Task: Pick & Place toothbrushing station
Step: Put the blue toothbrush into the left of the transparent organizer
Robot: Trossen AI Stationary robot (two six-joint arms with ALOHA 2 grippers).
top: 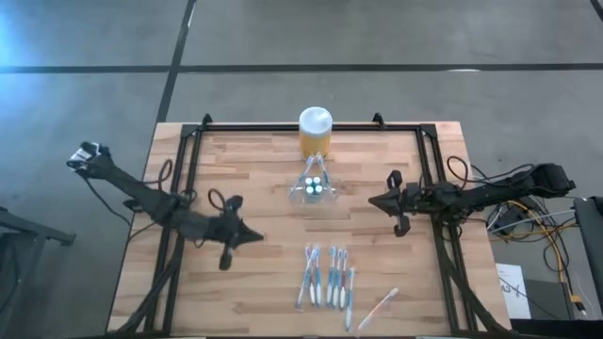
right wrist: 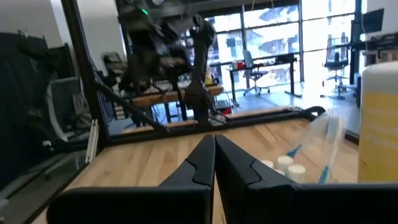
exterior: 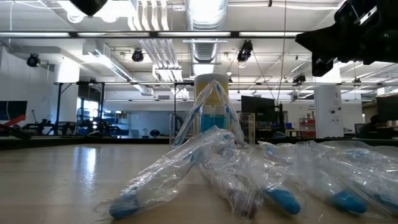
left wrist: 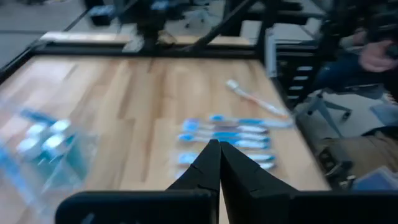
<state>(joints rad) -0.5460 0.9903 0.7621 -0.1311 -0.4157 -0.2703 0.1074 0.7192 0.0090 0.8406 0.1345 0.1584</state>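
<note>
Toothbrushing station [top: 314, 186], the small clear holder, sits near the middle of the table [top: 254, 160], just in front of the yellow jar [top: 316, 132] and untouched by either arm. The left gripper [top: 247, 236] hangs over the table's left half with its fingers pressed together on nothing; the right gripper [top: 379, 200] hangs at the right, likewise closed and empty. Wrapped toothbrushes [top: 327, 275] lie nearer the front edge. Two toothbrushes already stand in the holder; the rest are yet to be picked and placed.
</note>
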